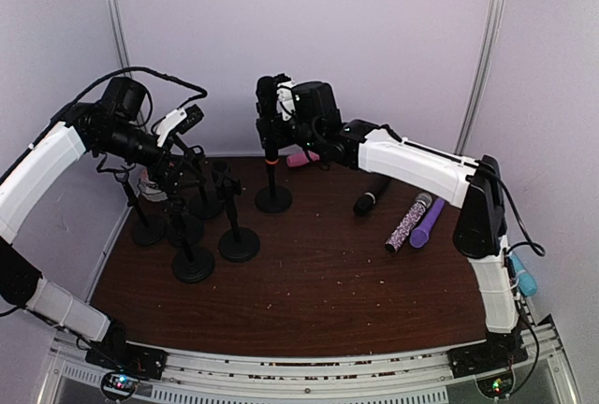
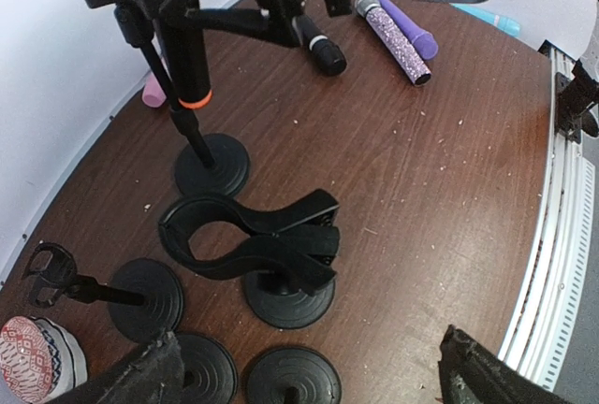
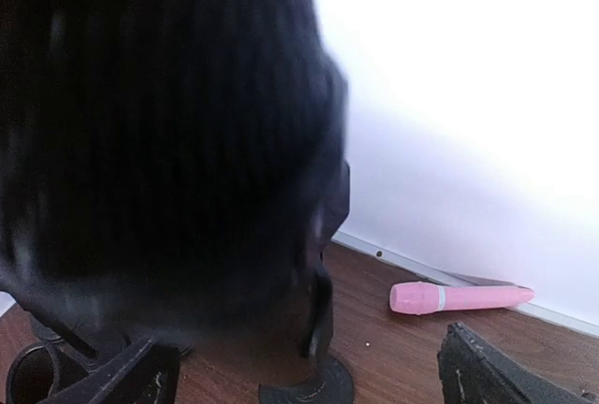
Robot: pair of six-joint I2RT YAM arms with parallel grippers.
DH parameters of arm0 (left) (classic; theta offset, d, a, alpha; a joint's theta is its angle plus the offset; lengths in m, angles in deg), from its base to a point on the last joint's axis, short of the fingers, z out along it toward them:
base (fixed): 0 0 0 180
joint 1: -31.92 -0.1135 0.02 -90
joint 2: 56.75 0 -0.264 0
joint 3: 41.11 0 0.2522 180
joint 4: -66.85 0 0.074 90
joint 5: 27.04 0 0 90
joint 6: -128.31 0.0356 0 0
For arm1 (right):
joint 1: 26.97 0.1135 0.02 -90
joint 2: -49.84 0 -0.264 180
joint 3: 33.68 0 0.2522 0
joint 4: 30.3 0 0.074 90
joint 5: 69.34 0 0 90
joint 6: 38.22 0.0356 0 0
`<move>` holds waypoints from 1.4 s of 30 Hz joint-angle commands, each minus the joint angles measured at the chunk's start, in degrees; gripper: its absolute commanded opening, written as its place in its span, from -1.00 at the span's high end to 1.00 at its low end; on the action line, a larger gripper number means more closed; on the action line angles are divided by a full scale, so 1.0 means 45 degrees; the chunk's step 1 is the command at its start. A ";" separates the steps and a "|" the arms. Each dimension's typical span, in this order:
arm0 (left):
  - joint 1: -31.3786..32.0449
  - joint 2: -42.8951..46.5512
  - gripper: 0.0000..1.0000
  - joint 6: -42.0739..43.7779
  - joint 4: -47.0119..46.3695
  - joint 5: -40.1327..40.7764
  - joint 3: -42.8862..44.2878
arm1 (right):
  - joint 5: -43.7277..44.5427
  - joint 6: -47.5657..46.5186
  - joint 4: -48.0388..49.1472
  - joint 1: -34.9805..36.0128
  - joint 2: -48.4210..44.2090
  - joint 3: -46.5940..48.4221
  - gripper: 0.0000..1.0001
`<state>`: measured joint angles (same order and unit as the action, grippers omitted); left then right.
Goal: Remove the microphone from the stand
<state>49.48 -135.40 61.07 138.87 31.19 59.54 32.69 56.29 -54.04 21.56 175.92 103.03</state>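
A black microphone [image 1: 270, 145] with an orange ring stands upright in the clip of a black stand [image 1: 273, 200] at the back middle of the table. My right gripper [image 1: 278, 105] is open at the microphone's body, one finger on each side. In the right wrist view the microphone [image 3: 168, 123] fills the left as a dark blur, above the open right gripper [image 3: 309, 371], and touch cannot be told. The left wrist view shows the microphone [image 2: 182, 44] and stand base [image 2: 212, 165]. My left gripper [image 1: 184, 122] hangs open and empty to its left, above the spare stands.
Several empty black stands [image 1: 193, 264] cluster at the left, one with an open clip [image 2: 248, 236]. Loose microphones lie on the table: pink [image 1: 301, 158], black [image 1: 372, 195], glittery [image 1: 409, 222], purple [image 1: 427, 223], and blue [image 1: 522, 276] at the right edge.
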 commanded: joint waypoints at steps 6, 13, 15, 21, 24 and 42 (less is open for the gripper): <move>-0.0100 0.0115 -0.96 0.0036 -0.0491 -0.0305 -0.0125 | 0.0419 -0.0142 0.1518 0.0014 0.0955 0.0763 -0.81; -0.0096 0.0193 -0.96 0.0105 -0.0538 -0.0154 -0.0353 | 0.0312 -0.0265 0.2434 0.0045 0.1160 0.0739 -0.45; -0.0110 0.0160 -0.96 0.0117 -0.0582 -0.0143 -0.0337 | 0.0202 -0.0331 0.2562 0.0073 0.1013 0.0592 -0.30; -0.0100 -0.0205 -0.96 0.0023 -0.0583 -0.0420 0.0021 | -0.0258 -0.0574 0.2822 0.0123 -0.0105 -0.0603 0.34; -0.0098 -0.0492 -0.96 -0.0137 -0.0604 -0.0746 0.0200 | -0.0372 -0.0793 0.3138 0.0116 -0.1042 -0.1949 0.48; 0.0215 -0.2404 -0.96 -0.1069 -0.1081 -0.2413 0.1700 | -0.4727 -0.0711 0.1749 0.0065 -0.6703 -0.7353 0.61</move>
<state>49.85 -145.21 57.36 135.92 23.26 65.27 18.35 52.20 -49.52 21.84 153.57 74.58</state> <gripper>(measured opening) 0.978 0.432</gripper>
